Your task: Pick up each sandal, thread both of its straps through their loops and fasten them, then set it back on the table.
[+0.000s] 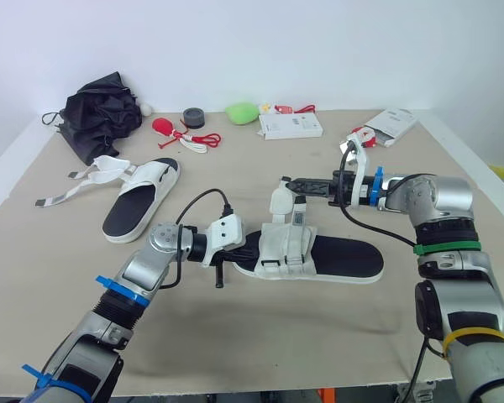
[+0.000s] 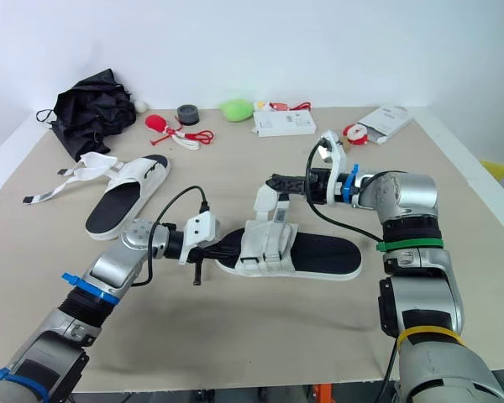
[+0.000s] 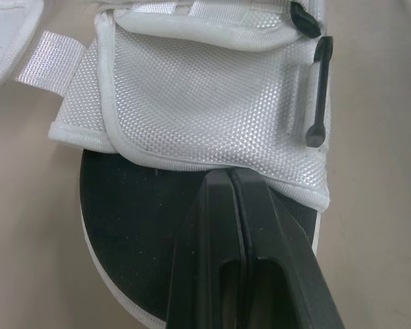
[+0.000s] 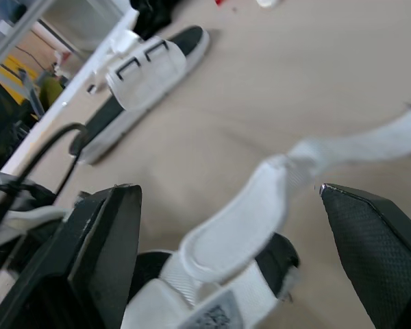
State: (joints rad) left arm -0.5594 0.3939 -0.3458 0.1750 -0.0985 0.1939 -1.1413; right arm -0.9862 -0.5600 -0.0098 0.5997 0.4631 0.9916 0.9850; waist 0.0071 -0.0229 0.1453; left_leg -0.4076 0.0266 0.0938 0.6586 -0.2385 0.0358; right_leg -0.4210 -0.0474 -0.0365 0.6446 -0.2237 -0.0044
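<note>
Left eye view: where is the white mesh sandal with the black footbed [image 1: 319, 256] lying?

It is lying flat in the middle of the beige bench [image 1: 235, 353]. The left claw [image 3: 230, 179] is pressing its closed fingers onto the footbed. The right claw [image 1: 287, 182] is gaping around the raised white strap [image 4: 240, 226], not pinching it.

How far along?

Early, I'm judging. That strap is standing free of its loop, and the second white sandal [image 1: 139, 197] is lying far left, straps loose, close to the bench's left edge.

Room?

Bare bench is stretching in front, toward the robot.
</note>
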